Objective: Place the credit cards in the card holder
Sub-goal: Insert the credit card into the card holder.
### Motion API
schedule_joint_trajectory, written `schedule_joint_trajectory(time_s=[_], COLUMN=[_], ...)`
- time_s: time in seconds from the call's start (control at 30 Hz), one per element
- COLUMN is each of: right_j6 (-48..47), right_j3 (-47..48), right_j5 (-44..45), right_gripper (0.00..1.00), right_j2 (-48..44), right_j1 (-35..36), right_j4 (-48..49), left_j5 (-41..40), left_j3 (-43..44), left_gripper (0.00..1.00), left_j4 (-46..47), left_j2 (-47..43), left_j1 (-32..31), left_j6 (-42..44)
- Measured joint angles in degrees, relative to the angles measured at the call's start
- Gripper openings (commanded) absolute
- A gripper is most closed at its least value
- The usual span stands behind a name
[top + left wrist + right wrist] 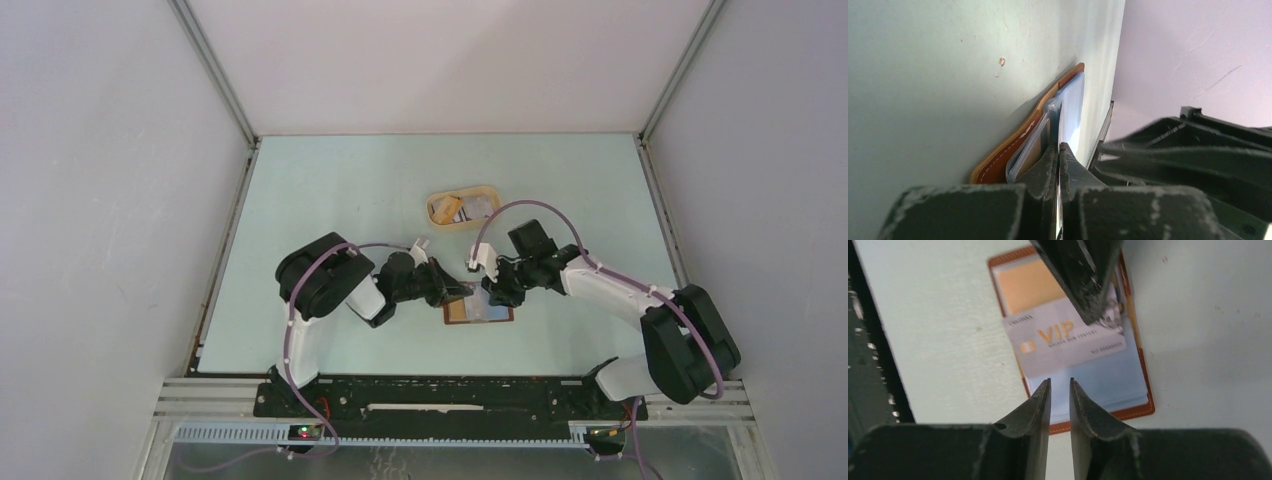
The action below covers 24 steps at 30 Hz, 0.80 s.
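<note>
My left gripper point(1058, 150) is clenched on the card point(1058, 340) by one edge, over the open holder point(1020, 287). My right gripper point(1060, 390) hangs empty, slightly parted. The card looks stiff, thin and slick, so I'd pinch its edge.

Pale green table point(330, 200) in view, and two things lie on it: the card holder point(480, 314) spread open (front centre, brown edging showing). Further back, well apart, sits the tan oval tray point(463, 229).
</note>
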Motion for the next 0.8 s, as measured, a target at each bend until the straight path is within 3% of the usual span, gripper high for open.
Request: schedule_joint_trajectory(time_s=[0.23,0.53,0.8], right_j6=[-1.79,-6.25,-6.45], right_j3=[0.02,3.21,6.64], right_j5=[-2.32,3.91,10.97], right_gripper=[0.25,0.14,0.11], right_j2=[-1.64,1.03,7.26], right_j1=[5.92,16.00,19.87], right_j4=[0.04,0.26,1.75], left_j5=[0.42,0.79,0.98], left_j3=[0.70,1.31,1.64], left_gripper=[0.09,0.10,0.11], left_j4=[-1.31,-2.14,-2.64], left_j2=[0.09,0.35,0.37], left_j1=[0.00,0.00,0.00], left_j6=[0.00,0.00,0.02])
